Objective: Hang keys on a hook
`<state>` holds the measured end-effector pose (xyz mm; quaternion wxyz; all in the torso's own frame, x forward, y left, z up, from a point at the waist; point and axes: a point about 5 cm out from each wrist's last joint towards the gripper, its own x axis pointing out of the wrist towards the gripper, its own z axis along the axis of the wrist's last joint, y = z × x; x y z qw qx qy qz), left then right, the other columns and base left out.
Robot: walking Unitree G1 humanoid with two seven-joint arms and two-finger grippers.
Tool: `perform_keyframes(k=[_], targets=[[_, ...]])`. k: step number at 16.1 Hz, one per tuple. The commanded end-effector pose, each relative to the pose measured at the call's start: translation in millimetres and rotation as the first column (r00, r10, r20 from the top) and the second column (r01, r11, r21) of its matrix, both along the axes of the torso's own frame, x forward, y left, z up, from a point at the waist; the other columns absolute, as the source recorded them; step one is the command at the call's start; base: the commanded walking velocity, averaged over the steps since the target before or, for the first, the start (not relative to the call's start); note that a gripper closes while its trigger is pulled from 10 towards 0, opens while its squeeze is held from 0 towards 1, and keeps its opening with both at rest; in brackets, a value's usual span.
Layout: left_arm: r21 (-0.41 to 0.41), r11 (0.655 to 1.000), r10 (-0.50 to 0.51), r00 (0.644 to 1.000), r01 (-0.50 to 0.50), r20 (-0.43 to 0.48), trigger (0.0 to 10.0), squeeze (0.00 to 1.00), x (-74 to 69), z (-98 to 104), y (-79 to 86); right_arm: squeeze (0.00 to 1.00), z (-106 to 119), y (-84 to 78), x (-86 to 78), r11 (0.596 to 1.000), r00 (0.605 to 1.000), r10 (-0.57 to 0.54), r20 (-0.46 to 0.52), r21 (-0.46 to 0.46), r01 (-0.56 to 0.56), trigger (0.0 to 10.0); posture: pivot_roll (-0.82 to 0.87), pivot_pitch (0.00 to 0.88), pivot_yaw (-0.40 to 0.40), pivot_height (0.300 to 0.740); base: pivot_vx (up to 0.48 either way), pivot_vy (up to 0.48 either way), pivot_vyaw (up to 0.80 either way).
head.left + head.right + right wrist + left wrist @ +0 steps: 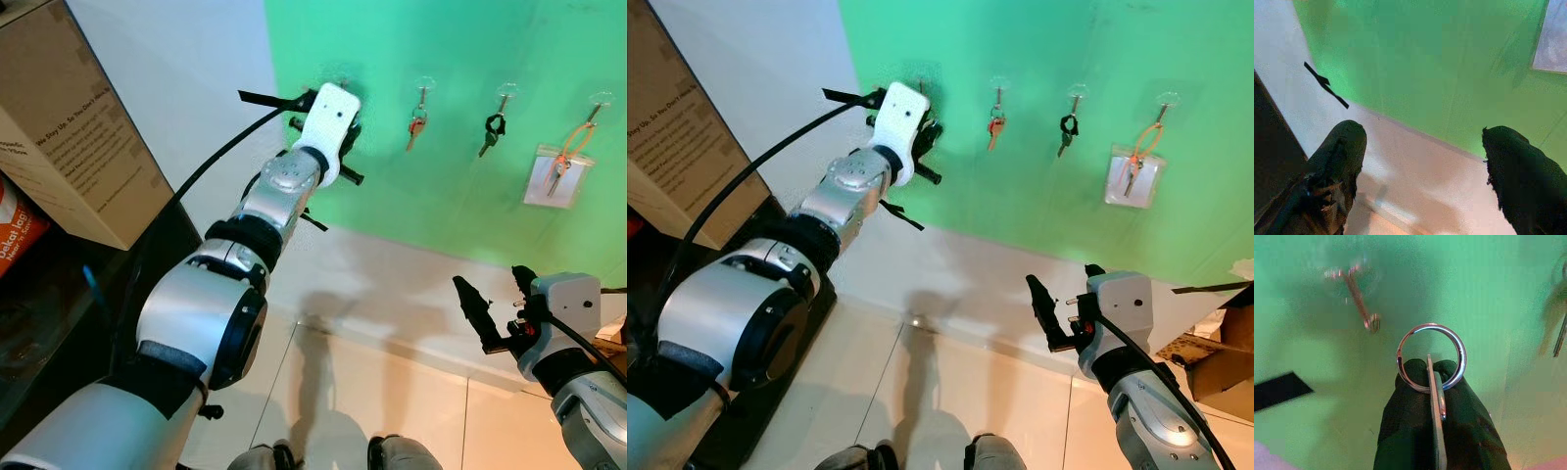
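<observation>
Left end effector (1437, 377) pinches key ring (1431, 357) near hook (1359, 298)

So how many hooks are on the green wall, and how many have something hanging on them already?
Hooks with something hanging: 3, red keys, black keys, clear pouch on an orange loop
Hooks still bare: 1, the hook in front of the left gripper
Total hooks: 4

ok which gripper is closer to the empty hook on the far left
Left. The left gripper, shut on the key ring, is raised to the green wall right beside the empty hook. The right gripper hangs open, low and far off to the right.
</observation>
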<state>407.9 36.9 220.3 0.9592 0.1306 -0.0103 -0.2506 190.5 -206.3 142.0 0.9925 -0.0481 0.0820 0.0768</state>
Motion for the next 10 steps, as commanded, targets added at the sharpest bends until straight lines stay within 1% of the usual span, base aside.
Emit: perform_keyframes(k=[1, 4, 8, 10], targets=[[0.024, 1.000, 0.018, 1.000, -0.018, -0.010, 10.0, 0.00, 1.8, 0.8, 3.9, 0.00, 4.2, 2.4, -2.2, 1.000, 1.000, 0.018, 0.008, 0.002, -0.018, 10.0, -0.37, 0.113, 0.085, 0.740, 0.000, 0.000, 0.00], [0.033, 0.999, 0.043, 0.999, -0.042, -0.004, 10.0, 0.00, 2.9, 1.9, 6.1, 0.00, 5.0, 0.9, -3.9, 1.000, 1.000, 0.010, 0.007, 0.005, -0.010, 10.0, -0.37, 0.119, 0.084, 0.740, 0.000, 0.000, 0.00], [0.046, 0.997, 0.053, 0.998, -0.054, 0.024, 10.0, 0.00, 2.2, 2.2, 4.1, 0.00, 5.3, -0.6, -4.3, 1.000, 1.000, 0.010, 0.004, 0.008, -0.010, 10.0, -0.37, 0.121, 0.070, 0.740, 0.000, 0.000, 0.00], [0.026, 0.997, 0.075, 0.996, -0.077, 0.047, 10.0, 0.00, 3.2, 6.1, 5.9, 0.00, 6.0, -0.7, -3.1, 1.000, 1.000, 0.015, 0.005, 0.008, -0.015, 10.0, -0.38, 0.121, 0.065, 0.740, 0.000, 0.000, 0.00]])
